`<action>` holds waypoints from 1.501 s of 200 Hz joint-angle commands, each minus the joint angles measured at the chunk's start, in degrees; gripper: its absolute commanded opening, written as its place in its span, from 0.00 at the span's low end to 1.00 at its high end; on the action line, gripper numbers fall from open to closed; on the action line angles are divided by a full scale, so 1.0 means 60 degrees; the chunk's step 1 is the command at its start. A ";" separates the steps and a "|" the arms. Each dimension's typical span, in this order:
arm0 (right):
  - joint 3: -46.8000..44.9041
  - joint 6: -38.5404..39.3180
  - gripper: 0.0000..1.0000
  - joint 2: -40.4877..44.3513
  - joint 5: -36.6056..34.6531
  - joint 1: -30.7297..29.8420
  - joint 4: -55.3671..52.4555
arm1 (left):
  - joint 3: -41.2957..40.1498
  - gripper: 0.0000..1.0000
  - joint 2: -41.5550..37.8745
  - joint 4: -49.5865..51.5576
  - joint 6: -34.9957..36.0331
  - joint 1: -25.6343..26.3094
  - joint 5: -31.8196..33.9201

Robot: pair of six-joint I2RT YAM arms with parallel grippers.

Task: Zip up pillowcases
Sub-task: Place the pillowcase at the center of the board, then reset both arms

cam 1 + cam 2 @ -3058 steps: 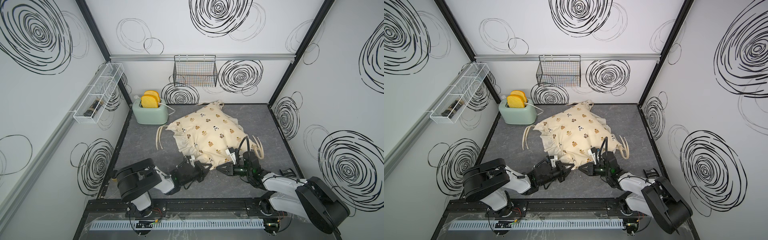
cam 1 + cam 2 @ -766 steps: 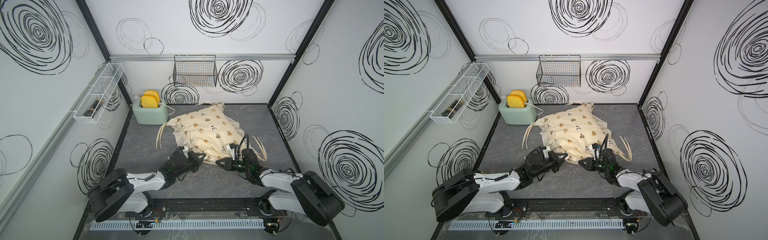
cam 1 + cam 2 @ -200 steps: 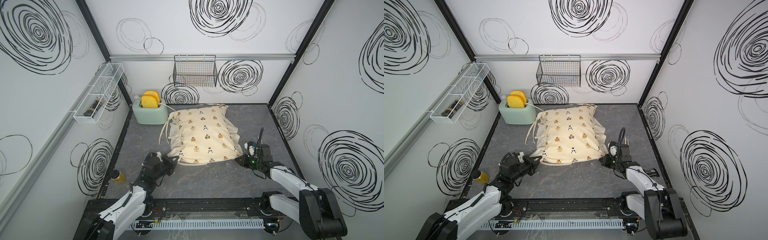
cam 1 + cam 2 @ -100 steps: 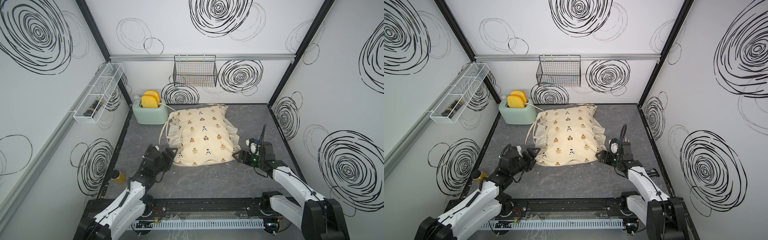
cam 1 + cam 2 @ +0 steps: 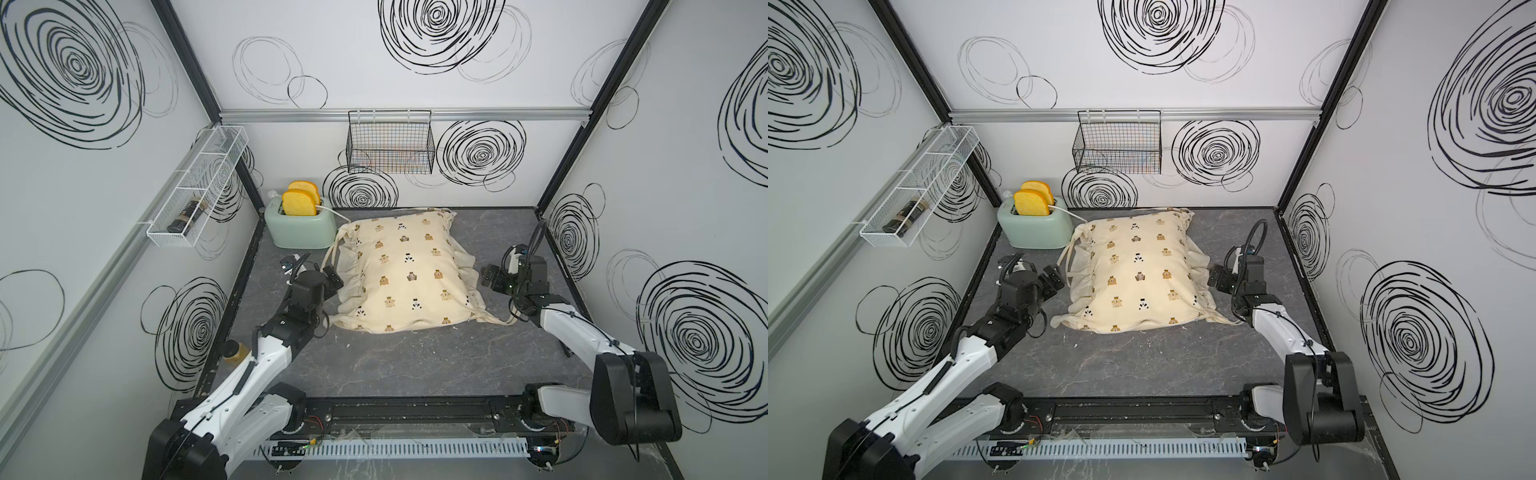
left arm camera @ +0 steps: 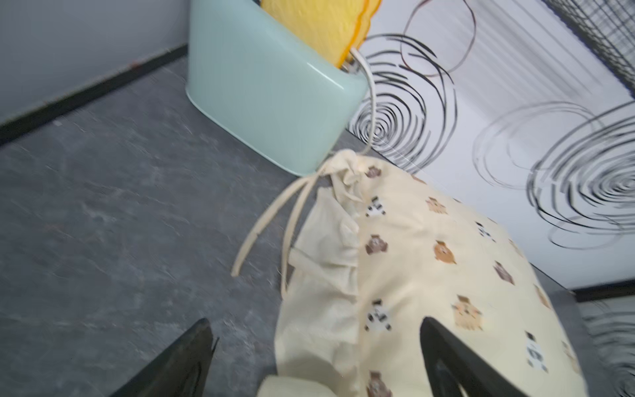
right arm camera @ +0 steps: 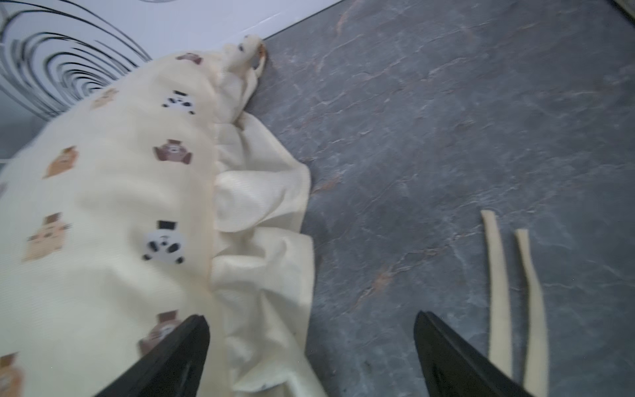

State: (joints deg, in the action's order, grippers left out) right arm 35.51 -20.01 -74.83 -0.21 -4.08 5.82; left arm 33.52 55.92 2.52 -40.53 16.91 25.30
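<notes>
The left gripper (image 5: 331,279) stands with its jaws wide apart and nothing between them. In the left wrist view its black fingers (image 6: 178,361) frame bare table and the edge of the cloth without pinching either. The right gripper (image 5: 488,279) is likewise spread and empty, its fingers (image 7: 171,357) straddling fabric and grey table (image 7: 446,137).

The pillowcase (image 5: 407,270) lies flat between them at the middle of the table, toward the far wall. It is to the right of the left gripper and to the left of the right gripper. Its long axis runs near to far, so each gripper faces one long, ruffled side about midway along it. The left ruffle (image 6: 326,268) sits just beside the left gripper, and the right ruffle (image 7: 261,206) just beside the right one. Neither arm is clearly nearer.

Loose ties (image 7: 498,275) trail on the table to the right of the pillowcase, and another pair (image 6: 275,220) hangs from its far left corner, near the toaster (image 5: 301,228).

No zipper or pull shows in any view, so I cannot tell which edge carries it. The next move probably is to draw both arms back from the pillowcase, and the near short edge is well apart from both grippers.
</notes>
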 commanded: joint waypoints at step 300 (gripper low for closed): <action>-0.3584 0.2304 0.98 -0.1577 -0.1829 0.0489 0.9706 | -0.2542 0.96 0.2853 -0.9767 0.6206 -0.2041 -0.1115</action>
State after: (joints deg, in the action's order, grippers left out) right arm 13.32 -6.37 -85.08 -10.92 -0.97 62.17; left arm 19.44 73.58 -54.13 -4.38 4.10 17.32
